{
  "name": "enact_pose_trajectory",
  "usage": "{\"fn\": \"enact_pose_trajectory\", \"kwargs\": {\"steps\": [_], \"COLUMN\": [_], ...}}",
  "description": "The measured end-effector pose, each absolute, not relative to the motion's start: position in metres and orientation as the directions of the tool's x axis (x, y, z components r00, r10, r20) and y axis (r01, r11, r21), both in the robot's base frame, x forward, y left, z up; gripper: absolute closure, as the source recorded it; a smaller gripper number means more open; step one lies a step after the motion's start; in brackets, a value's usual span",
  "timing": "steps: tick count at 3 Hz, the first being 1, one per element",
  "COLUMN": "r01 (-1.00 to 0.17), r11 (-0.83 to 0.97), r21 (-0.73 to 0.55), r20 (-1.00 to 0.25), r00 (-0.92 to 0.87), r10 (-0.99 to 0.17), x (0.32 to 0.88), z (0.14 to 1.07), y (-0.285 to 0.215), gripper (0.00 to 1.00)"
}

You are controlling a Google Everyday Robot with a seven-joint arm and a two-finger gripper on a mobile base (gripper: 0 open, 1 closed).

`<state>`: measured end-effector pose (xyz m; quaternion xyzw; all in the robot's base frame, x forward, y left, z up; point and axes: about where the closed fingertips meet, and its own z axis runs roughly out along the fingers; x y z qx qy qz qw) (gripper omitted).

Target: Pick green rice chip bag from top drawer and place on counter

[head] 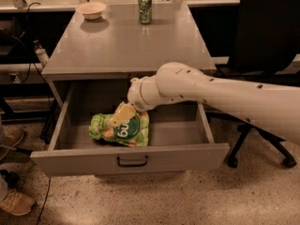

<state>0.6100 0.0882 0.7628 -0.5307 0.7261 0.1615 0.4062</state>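
Note:
The green rice chip bag (123, 130) lies flat in the pulled-out top drawer (131, 159), left of its middle, logo up. The white arm reaches in from the right. My gripper (120, 116) hangs down inside the drawer, its yellowish fingers resting over the upper part of the bag. The counter (129, 39) is the grey cabinet top behind the drawer.
A green soda can (145, 8) and a pale bowl (91, 10) stand at the counter's far edge. A black office chair (267, 55) stands to the right. Shoes (14, 203) and cables lie on the floor at the left.

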Motion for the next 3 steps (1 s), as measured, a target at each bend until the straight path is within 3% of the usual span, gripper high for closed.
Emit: {"fn": "enact_pose_trajectory", "kwargs": {"steps": [3], "r01": [-0.927], "r11": [0.303], "r21": [-0.222], "r20": [-0.674], "r00": [-0.079], "r10": [-0.734], "x": [0.615], "z": [0.737], "y": [0.135], "gripper": [0.00]}}
